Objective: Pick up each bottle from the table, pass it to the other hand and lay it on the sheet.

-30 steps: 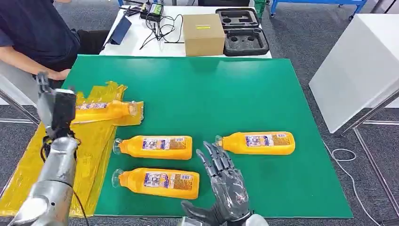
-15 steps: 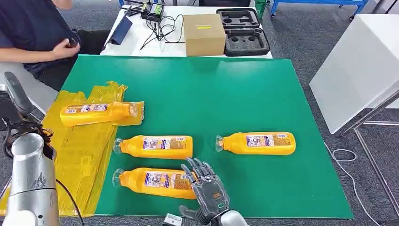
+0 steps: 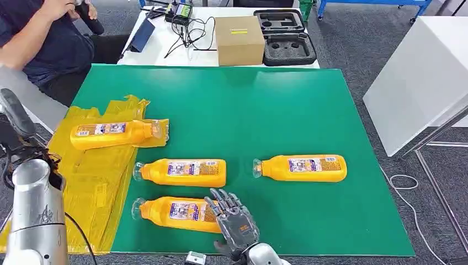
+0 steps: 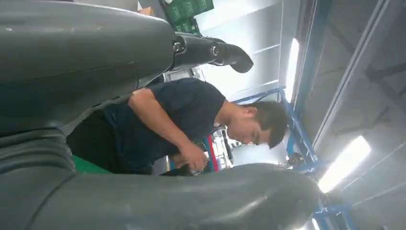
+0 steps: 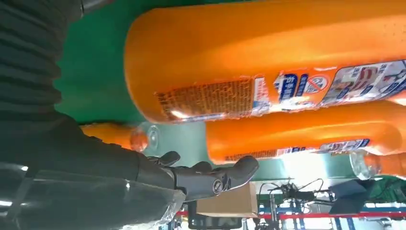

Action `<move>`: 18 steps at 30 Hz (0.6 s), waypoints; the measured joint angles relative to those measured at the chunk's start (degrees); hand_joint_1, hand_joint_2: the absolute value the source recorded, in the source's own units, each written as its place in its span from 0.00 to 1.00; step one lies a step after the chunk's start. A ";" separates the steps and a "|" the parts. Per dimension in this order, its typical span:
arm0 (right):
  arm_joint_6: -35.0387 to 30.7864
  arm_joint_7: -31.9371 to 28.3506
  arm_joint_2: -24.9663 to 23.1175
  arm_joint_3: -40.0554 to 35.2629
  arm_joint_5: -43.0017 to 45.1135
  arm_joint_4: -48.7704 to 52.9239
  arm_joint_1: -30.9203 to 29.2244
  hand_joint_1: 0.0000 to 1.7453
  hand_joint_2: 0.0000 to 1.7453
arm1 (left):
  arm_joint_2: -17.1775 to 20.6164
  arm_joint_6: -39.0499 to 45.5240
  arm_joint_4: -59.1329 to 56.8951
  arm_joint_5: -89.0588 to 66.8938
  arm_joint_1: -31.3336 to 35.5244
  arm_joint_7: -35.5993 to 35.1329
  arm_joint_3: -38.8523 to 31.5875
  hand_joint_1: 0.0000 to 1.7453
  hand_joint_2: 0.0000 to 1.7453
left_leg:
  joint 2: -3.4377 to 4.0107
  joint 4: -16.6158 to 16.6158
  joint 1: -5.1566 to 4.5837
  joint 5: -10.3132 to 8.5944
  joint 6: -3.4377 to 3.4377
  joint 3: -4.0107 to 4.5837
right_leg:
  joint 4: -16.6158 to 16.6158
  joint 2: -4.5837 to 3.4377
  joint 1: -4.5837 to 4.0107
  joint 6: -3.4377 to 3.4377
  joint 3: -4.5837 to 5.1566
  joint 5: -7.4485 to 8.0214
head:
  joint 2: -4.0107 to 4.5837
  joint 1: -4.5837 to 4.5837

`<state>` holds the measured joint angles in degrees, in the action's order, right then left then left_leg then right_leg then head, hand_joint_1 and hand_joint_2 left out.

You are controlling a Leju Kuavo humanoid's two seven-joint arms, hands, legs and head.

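Four orange bottles lie on their sides. One bottle (image 3: 107,134) rests on the yellow sheet (image 3: 88,182) at the table's left. Three lie on the green mat: a middle bottle (image 3: 182,172), a right bottle (image 3: 301,168) and the nearest bottle (image 3: 176,212). My right hand (image 3: 234,223) hovers with spread fingers over the nearest bottle's base end, holding nothing. The right wrist view has that bottle (image 5: 268,57) close above my extended fingers (image 5: 210,175). My left hand (image 3: 14,116) is raised beyond the sheet's left edge, and in its wrist view the hand (image 4: 95,57) holds nothing between its parted fingers.
A person (image 3: 38,38) sits at the back left, one hand raised. Behind the green table (image 3: 248,99) a white table carries a cardboard box (image 3: 238,40), black foam trays (image 3: 284,36) and cables. A white cabinet (image 3: 419,77) stands to the right.
My right hand has come down and left over the nearest bottle's base end. My left arm has withdrawn from over the sheet to the left. The person lifted a hand from the table corner.
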<state>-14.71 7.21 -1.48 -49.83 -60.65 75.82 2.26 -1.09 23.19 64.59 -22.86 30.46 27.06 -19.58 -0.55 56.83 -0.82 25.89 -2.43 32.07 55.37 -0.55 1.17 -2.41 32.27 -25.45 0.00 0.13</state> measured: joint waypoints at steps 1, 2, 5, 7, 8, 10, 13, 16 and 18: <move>0.00 0.00 -0.37 -0.06 0.02 -0.55 -0.23 0.00 1.00 | 0.00 0.02 0.00 0.15 -0.06 0.04 0.00 0.00 0.00 | 0.01 0.00 0.00 0.00 0.00 0.00 | 0.00 0.00 0.00 0.00 0.00 0.00 | 0.00 0.02; 0.02 -0.11 -0.87 -0.22 0.04 -1.18 -0.54 0.00 1.00 | 0.00 0.11 0.00 0.26 -0.13 0.09 0.00 0.00 0.00 | 0.01 0.00 0.00 0.00 0.00 0.00 | 0.00 -0.01 0.00 0.00 0.00 0.00 | 0.00 0.02; 0.18 -0.96 -1.29 -0.88 0.39 -2.65 -1.31 0.00 1.00 | 0.02 0.20 0.00 0.66 -0.18 0.26 -0.02 0.00 0.00 | -0.01 0.00 0.00 0.00 0.00 0.00 | 0.00 0.01 0.00 0.00 0.00 0.00 | 0.00 0.00; 0.22 -1.36 -1.44 -1.03 0.59 -3.54 -1.63 0.00 1.00 | 0.18 0.33 0.00 0.66 -0.25 0.33 -0.04 0.00 0.00 | -0.01 0.00 0.00 0.00 0.00 0.00 | 0.00 0.00 0.00 0.00 0.00 0.00 | 0.00 0.02; 0.35 -1.90 -1.51 -1.05 0.76 -3.89 -1.70 0.00 1.00 | 0.17 0.37 0.00 0.75 -0.28 0.37 -0.04 0.00 0.00 | 0.00 0.00 0.00 0.00 0.00 0.00 | 0.00 0.00 0.00 0.00 -0.01 0.00 | 0.00 0.02; 0.79 -3.17 -1.82 -1.09 0.98 -5.14 -2.06 0.00 1.00 | 0.20 0.68 0.00 1.05 -0.43 0.52 -0.04 0.00 0.00 | 0.00 0.00 0.00 0.00 0.00 0.01 | 0.00 0.00 0.00 0.00 -0.01 0.00 | 0.00 0.02; 1.12 -4.31 -2.76 -1.05 0.61 -8.07 -2.90 0.00 1.00 | 0.42 0.85 0.02 2.12 -0.97 1.05 -0.07 0.00 0.00 | 0.00 0.00 0.00 0.00 0.00 0.00 | 0.00 0.00 0.00 0.00 -0.01 0.00 | 0.00 0.02; 1.46 -4.66 -3.92 -0.98 0.15 -11.07 -4.05 0.00 1.00 | 0.63 0.85 0.44 2.78 -1.76 1.38 -0.07 0.00 0.00 | 0.04 0.00 0.01 0.00 0.00 -0.03 | 0.00 -0.01 -0.01 0.00 -0.01 0.00 | 0.00 0.00; 1.46 -4.42 -4.85 -0.92 -0.74 -13.02 -4.95 0.00 1.00 | 0.74 0.85 0.74 3.28 -2.14 1.46 -0.07 0.00 0.00 | 0.10 0.00 0.01 0.00 0.01 -0.10 | 0.00 -0.04 -0.01 0.00 -0.04 0.00 | 0.00 0.02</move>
<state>-13.25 2.80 -6.34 -50.75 -61.40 62.80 -2.69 -0.35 24.04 65.33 -19.58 28.31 28.52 -19.65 -0.45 56.83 -0.81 25.90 -2.42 31.97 55.37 -0.59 1.16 -2.41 32.24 -25.45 0.00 0.15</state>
